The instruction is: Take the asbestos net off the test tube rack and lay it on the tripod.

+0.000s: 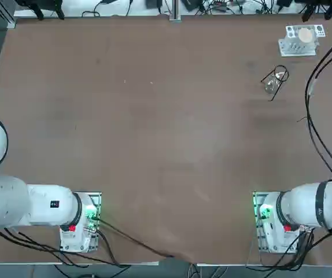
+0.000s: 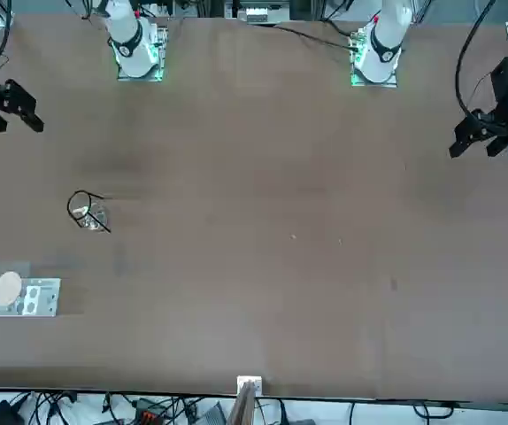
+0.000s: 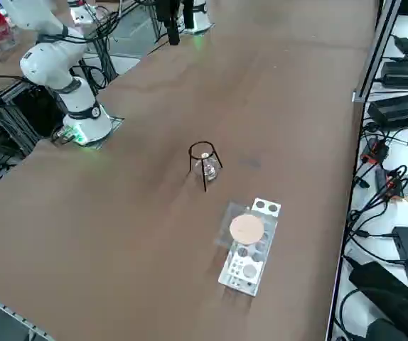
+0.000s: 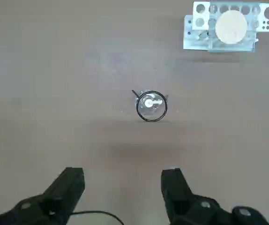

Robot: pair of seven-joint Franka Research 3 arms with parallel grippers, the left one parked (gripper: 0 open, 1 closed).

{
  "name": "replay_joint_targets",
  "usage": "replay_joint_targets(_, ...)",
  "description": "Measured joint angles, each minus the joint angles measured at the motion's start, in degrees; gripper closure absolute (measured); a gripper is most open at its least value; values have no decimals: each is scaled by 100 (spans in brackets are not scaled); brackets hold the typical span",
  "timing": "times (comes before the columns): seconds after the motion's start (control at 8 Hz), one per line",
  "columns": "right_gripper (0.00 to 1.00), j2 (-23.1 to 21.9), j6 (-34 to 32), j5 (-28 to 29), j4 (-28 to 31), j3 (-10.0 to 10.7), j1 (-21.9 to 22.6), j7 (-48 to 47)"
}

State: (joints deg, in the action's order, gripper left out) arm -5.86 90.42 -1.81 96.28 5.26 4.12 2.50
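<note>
Asbestos net (image 3: 247,229) lies on top of the test tube rack (image 3: 244,271), its pale round patch uppermost and part of its mesh reaching past one long side. The right end effector (image 4: 123,172) is wide open and empty, above the desk (image 3: 133,213) and well apart from the net. The step in hand looks to be the approach. It should travel high over the tripod (image 3: 190,155), which has a small clear glass vessel (image 3: 210,170) within its legs, then line up squarely with the net. Lowering slowly and pinching the mesh near its overhanging edge, with no pressing on the rack, would probably suit such a thin sheet. A straight lift should clear the rack before any sideways move, keeping the net level for the ring.
</note>
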Motion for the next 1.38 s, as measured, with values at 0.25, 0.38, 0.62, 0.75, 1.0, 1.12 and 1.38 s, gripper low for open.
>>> replay_joint_targets(0.25, 0, 1, -2, -4, -6, 0, -1, 0)
replay_joint_targets(0.38, 0, 1, -2, -6, -6, 1, -2, 0)
replay_joint_targets(0.62, 0, 21, 9, -122, -6, 8, -11, 0)
replay_joint_targets(0.75, 0, 74, 69, -332, -4, 21, -15, 53)
replay_joint_targets(1.0, 0, 333, 495, -563, 17, 79, -85, 785)
replay_joint_targets(1.12, 0, 509, 823, -572, 80, 100, -270, 1429)
replay_joint_targets(1.38, 0, 803, 1973, -573, 525, 143, -705, 2968)
